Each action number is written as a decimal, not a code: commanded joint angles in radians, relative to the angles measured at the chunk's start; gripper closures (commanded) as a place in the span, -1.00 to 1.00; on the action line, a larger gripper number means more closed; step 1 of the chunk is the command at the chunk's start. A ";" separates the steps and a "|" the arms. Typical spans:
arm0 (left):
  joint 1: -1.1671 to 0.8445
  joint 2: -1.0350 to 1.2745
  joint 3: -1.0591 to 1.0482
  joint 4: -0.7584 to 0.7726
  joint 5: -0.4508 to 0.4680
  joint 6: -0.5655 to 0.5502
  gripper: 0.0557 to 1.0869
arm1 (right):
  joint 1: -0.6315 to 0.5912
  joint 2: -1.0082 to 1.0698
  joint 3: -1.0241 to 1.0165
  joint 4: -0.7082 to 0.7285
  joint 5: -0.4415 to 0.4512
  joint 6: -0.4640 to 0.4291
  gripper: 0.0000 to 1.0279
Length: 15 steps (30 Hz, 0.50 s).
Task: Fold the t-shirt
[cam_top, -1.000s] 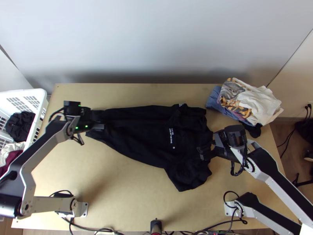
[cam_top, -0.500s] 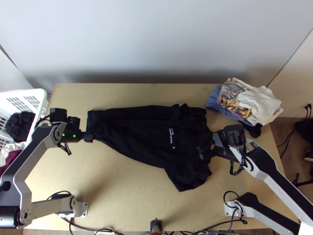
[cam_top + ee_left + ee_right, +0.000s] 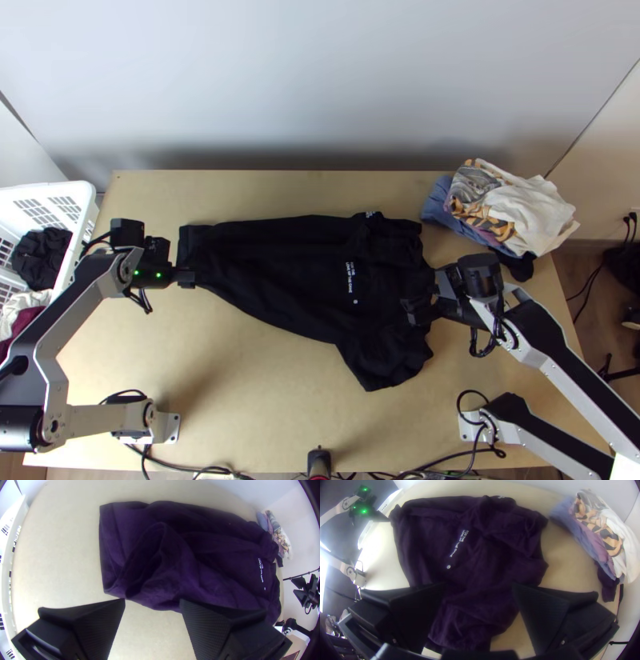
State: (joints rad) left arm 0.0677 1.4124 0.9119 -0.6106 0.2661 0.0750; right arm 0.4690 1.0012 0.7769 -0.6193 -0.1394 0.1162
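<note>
Bracketing the black cotton t-shirt, the arms' end effectors sit at its two ends, presumably so that hem and shoulders can be managed as a pair. The left end effector is at the hem end near the shirt's close corner, its fingers spread wide with no cloth visible between the tips, perhaps to take in that edge. The right end effector is over the shoulder end, its fingers likewise well apart above the fabric; whether they touch it I cannot tell.

The shirt lies lengthwise across the middle of the tabletop, partly spread, white lettering upward, which suggests the front is on top. The hem opening gapes and ripples, so it probably needs smoothing or a firm pinch before a fold. The near sleeve juts toward the arms' bases and likely has to be tucked in. Folding looks at an early stage.

A heap of mixed blue, patterned and white clothes rests at the far right corner, likely parked there to free working room.
</note>
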 commanded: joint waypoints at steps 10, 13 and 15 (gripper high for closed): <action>-0.014 0.054 0.001 0.052 0.001 -0.018 -0.10 | -0.001 -0.001 0.005 -0.010 -0.005 -0.001 -0.79; -0.014 0.046 -0.001 0.054 0.002 -0.018 0.37 | -0.003 -0.003 0.005 -0.014 -0.006 -0.001 -0.79; -0.014 0.017 -0.004 0.051 0.004 -0.024 0.84 | -0.003 -0.004 0.009 -0.014 -0.006 -0.003 -0.79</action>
State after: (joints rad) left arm 0.0547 1.4544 0.9146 -0.5659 0.2665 0.0578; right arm 0.4671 1.0000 0.7818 -0.6289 -0.1459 0.1158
